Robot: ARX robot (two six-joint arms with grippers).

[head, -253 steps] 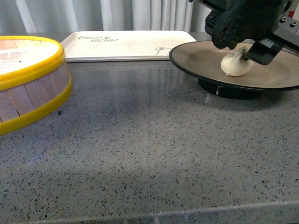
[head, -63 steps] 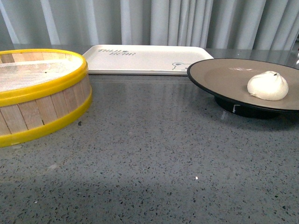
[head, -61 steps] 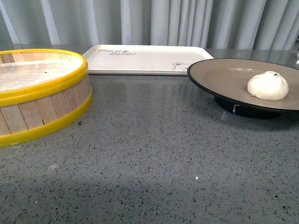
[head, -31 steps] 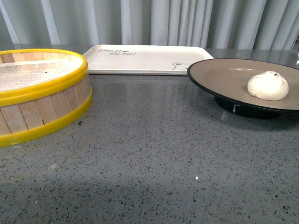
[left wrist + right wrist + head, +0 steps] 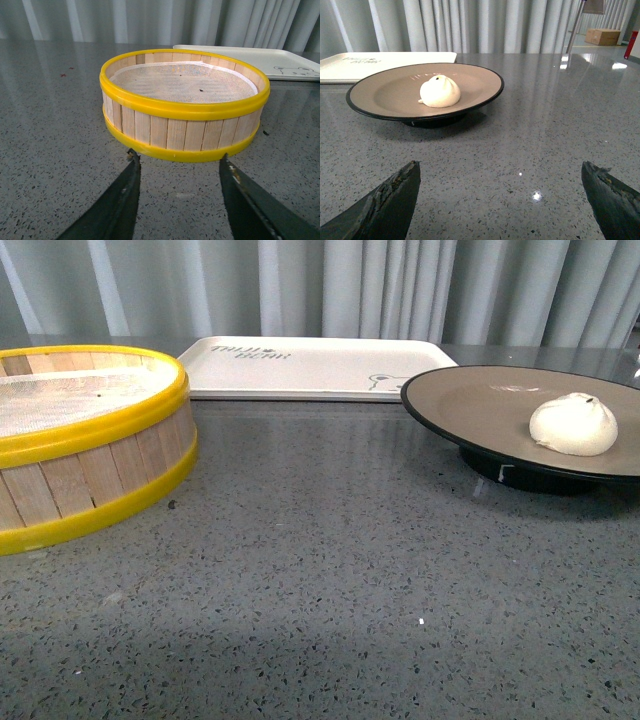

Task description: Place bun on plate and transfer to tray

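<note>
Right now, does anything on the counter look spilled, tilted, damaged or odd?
Nothing serious. The bun sits upright on the level plate; the tray lies flat. The mesh liner of the steamer basket carries a few dark specks, and the plate's foot shows a small white mark, chip or glint I cannot tell.

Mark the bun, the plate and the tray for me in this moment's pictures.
bun [image 5: 573,424], front view, middle of its white dome.
plate [image 5: 470,405], front view, bare brown-grey inside, left of the bun.
tray [image 5: 310,368], front view, blank middle of its flat surface.
</note>
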